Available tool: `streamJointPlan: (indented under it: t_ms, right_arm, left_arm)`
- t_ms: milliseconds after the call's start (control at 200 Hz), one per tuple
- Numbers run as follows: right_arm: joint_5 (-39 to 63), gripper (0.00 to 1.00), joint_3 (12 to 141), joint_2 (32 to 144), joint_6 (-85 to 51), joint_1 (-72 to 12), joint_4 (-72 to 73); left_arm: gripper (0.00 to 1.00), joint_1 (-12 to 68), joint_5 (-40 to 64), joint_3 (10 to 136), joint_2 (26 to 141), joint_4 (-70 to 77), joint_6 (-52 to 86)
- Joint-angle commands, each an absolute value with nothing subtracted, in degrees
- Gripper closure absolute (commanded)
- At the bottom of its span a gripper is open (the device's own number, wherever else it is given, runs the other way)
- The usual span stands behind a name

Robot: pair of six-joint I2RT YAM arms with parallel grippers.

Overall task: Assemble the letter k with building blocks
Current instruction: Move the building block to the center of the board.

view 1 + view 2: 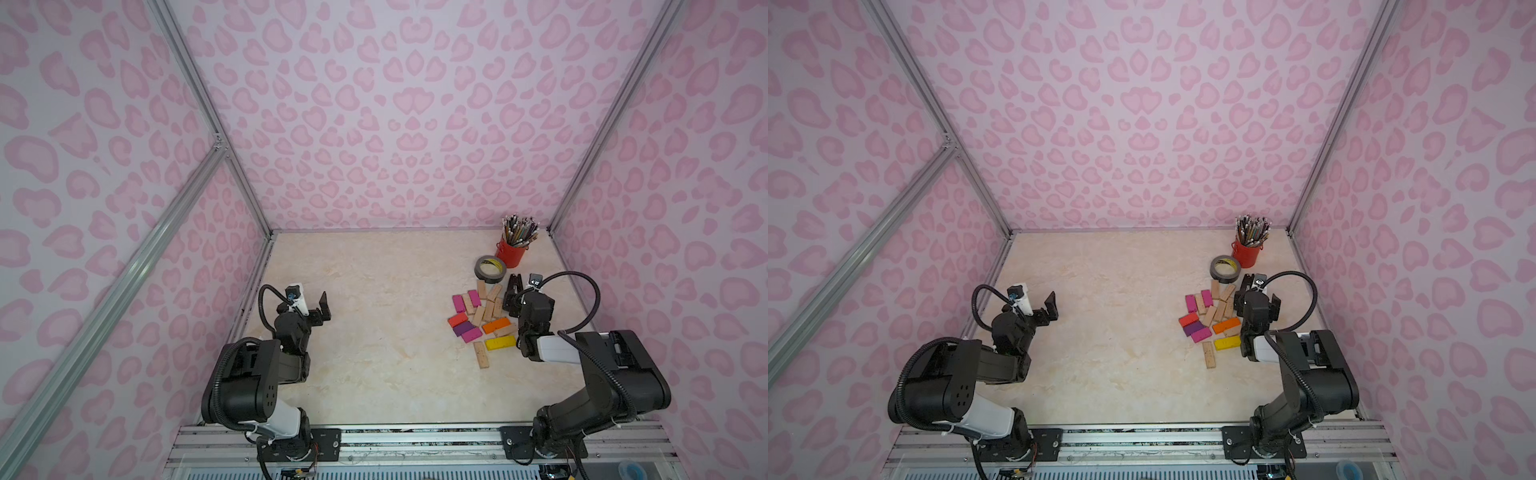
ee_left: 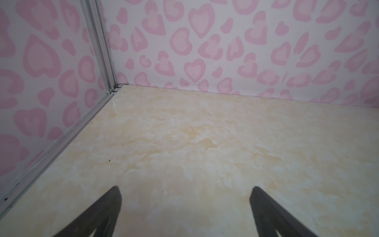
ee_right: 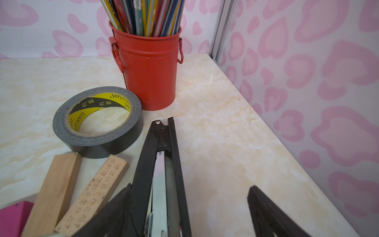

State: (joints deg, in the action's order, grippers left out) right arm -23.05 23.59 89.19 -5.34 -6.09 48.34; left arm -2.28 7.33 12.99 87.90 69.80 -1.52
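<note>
Both arms (image 1: 249,382) (image 1: 615,374) bent, pincers (image 2: 185,188) (image 3: 190,186) wide.

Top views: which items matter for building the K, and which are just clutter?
For the job:
- building blocks, in plain wood, magenta, red, purple, orange and yellow

Just lying about:
- grey tape roll
- red pencil bucket
- black stapler

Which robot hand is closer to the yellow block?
Right. The right gripper is at the black stapler, a short way past the yellow block on the same side of the table. The left gripper is far off on the opposite side, over bare tabletop.
</note>
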Motion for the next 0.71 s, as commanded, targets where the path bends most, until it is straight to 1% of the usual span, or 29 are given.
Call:
streamJointPlan:
  t_ms: [0,701]
  right_arm:
    - [-22.58,0.11,23.33,89.21,-5.24,-6.16,48.60]
    - [-22.61,0.11,23.14,89.12,-5.03,-6.23,48.93]
  left_arm:
    - [0.00,-2.35,7.12,13.13,87.75,71.34,-1.85]
    - [0.00,-2.37,7.12,12.87,87.56,71.71,-1.93]
